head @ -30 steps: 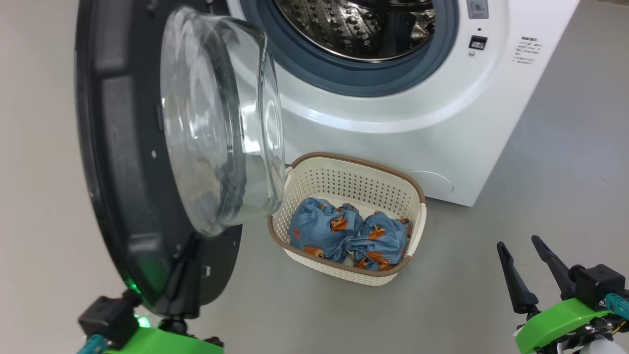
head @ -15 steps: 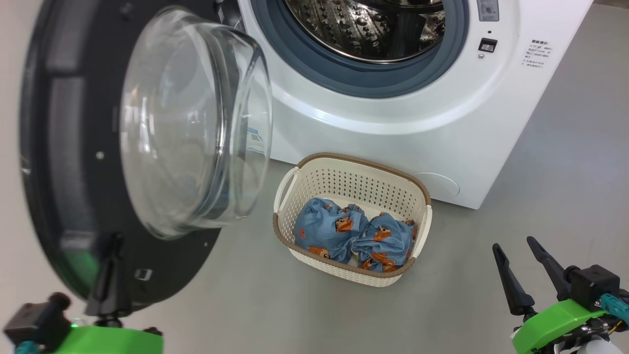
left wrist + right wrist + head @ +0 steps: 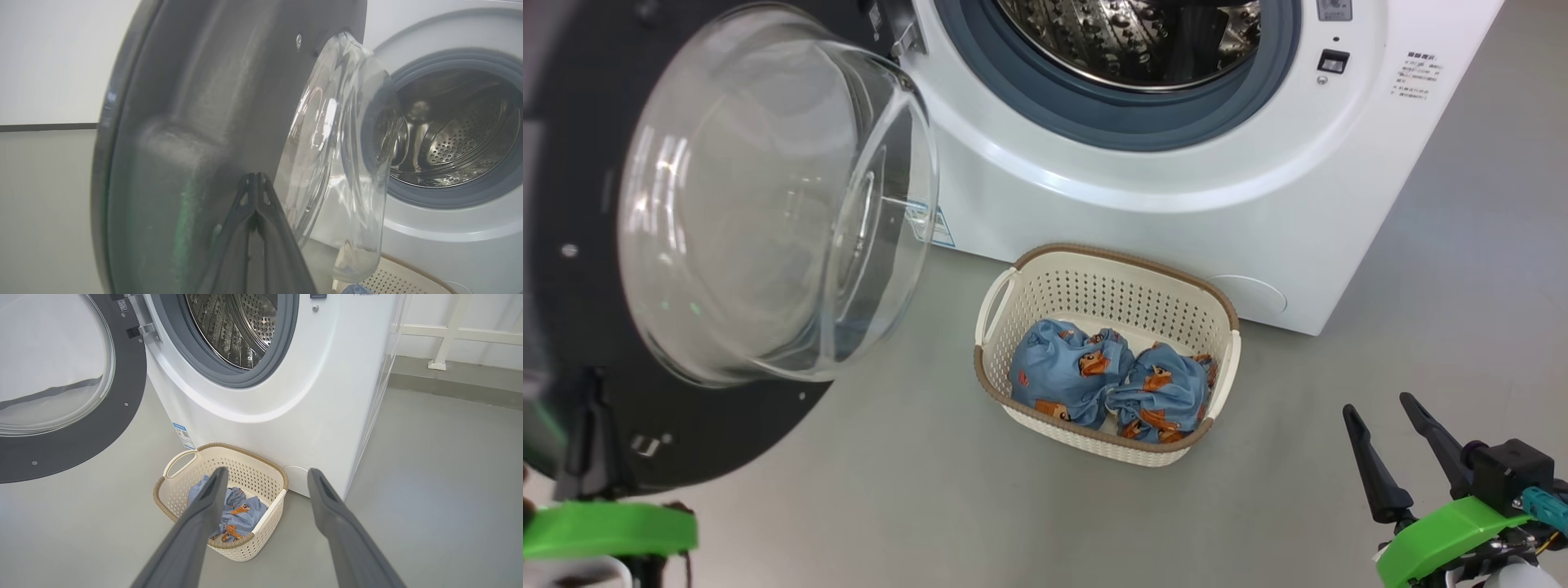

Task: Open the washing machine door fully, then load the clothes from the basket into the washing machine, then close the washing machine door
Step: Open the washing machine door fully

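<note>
The washing machine (image 3: 1176,204) is standing straight ahead with its steel drum (image 3: 1143,41) lying open to view. The washing machine door (image 3: 768,196) is hanging wide out to the robot's left, its glass bowl bulging back toward the middle. It is looking close to fully open, though I cannot tell whether it is reaching its stop.

The basket (image 3: 1127,260) is sitting on the floor (image 3: 1421,286) just in front of the machine, below the drum opening. Its long axis is running roughly left to right, and the clothes (image 3: 1111,384) are lying inside as two bundles side by side along that axis.

The left hand (image 3: 255,179) is clenched on nothing, its tips seeming to press on the door's dark inner face near the low edge. The right hand (image 3: 1378,403) is hovering released and empty, low at the right. The basket is lying ahead of it and to its left, so this arm is the nearer one for the clothes. Only bare floor is lying between them. The glass bowl is overhanging the floor just left of the basket, not above it, so a reach from the right is looking unobstructed.
</note>
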You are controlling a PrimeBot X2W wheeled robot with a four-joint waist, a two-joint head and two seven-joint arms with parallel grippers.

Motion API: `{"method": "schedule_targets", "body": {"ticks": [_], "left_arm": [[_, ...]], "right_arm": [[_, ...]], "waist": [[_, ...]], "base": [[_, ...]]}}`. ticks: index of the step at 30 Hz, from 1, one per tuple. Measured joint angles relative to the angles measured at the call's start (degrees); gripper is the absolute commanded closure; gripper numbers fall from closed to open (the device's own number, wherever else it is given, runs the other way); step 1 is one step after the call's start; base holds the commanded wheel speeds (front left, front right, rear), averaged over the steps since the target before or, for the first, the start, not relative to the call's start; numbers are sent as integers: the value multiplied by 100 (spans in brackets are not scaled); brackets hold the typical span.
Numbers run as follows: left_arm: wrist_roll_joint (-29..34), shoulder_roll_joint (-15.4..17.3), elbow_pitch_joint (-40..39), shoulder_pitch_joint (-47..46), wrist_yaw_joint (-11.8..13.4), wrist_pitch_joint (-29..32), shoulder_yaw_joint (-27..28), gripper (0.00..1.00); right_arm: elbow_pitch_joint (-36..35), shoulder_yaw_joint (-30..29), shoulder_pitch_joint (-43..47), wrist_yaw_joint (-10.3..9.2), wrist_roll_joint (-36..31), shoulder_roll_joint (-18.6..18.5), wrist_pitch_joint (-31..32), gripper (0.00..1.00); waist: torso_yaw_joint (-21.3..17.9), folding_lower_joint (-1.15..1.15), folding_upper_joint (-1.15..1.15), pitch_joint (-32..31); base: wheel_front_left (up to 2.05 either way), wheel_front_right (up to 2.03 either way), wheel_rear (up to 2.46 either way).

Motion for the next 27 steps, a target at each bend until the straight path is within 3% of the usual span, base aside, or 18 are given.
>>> {"method": "schedule_targets", "body": {"ticks": [14,27], "left_arm": [[477,111,1180,-1145,-346,-4,981,100],[871,479,2531,-2185,-695,-8,1712,100]], "right_arm": [[-20,11,-237,0,0,-137,0,0],[-47,54,-563,0,-10,-294,0,0]], "waist": [[-27,0,0,341],[-87,0,0,772]], "base": [[0,0,0],[0,0,0]]}}
